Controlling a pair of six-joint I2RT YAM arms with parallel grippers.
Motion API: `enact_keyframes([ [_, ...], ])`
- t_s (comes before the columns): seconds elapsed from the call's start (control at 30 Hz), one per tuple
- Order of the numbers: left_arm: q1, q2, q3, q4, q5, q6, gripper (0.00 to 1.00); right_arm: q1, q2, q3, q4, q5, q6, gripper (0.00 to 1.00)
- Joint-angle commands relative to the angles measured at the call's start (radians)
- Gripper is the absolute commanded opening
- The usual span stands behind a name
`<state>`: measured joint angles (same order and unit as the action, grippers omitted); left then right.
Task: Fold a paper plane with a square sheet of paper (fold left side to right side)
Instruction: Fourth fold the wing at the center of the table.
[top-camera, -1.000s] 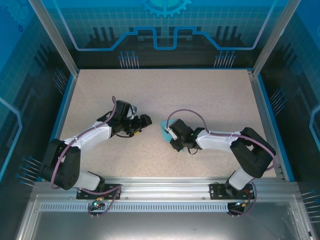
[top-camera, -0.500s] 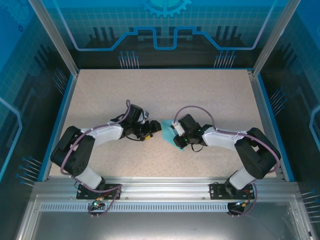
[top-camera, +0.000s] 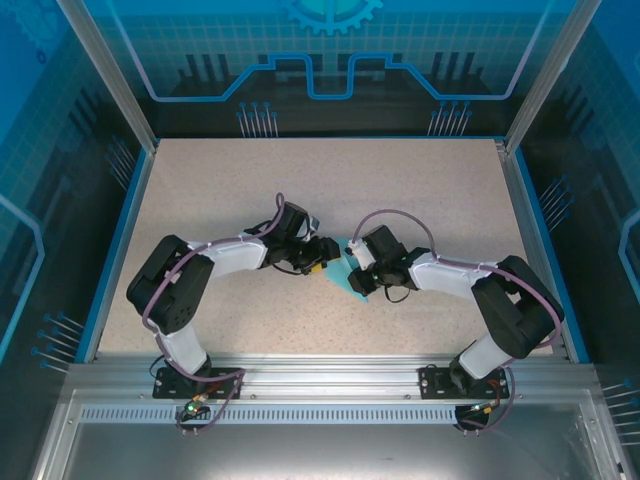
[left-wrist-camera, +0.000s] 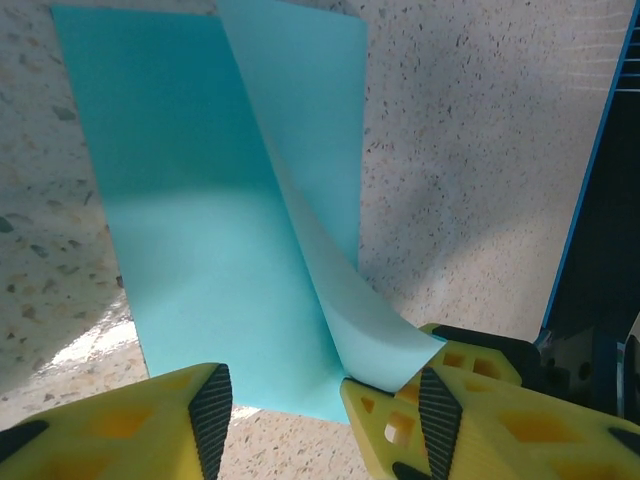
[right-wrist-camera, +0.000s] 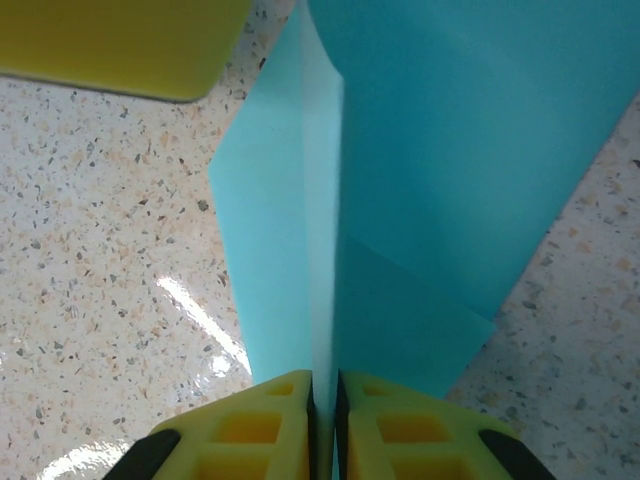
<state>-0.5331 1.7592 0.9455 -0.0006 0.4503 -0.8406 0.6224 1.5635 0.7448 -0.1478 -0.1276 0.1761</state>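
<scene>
The square sheet of paper (top-camera: 346, 273) is turquoise and lies at the table's middle between both grippers. In the left wrist view the sheet (left-wrist-camera: 200, 200) lies flat, and a raised flap (left-wrist-camera: 340, 300) of it curls over my right finger (left-wrist-camera: 400, 420). My left gripper (left-wrist-camera: 325, 420) is open, and the sheet's near edge sits between its fingers. My right gripper (right-wrist-camera: 325, 400) is shut on an upright fold of the sheet (right-wrist-camera: 450, 130). The two grippers, left (top-camera: 326, 252) and right (top-camera: 357, 272), nearly touch. The sheet has no paper plane shape here.
The speckled table (top-camera: 300, 180) has a blue rim and glass walls on three sides. An aluminium rail (top-camera: 320, 375) with the arm bases runs along the near edge. A yellow finger (right-wrist-camera: 130, 40) of the left gripper crosses the top left of the right wrist view.
My left arm has swung right, up to the sheet, and its jaws have narrowed. The right gripper has stayed shut on the fold, shifting slightly up and right.
</scene>
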Motion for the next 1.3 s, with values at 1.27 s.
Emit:
enact_keyframes([
  [1.27, -0.032, 0.19, 0.105, 0.007, 0.019, -0.029, 0.47, -0.055, 0.034, -0.004, 0.014, -0.132, 0.01, 0.21],
])
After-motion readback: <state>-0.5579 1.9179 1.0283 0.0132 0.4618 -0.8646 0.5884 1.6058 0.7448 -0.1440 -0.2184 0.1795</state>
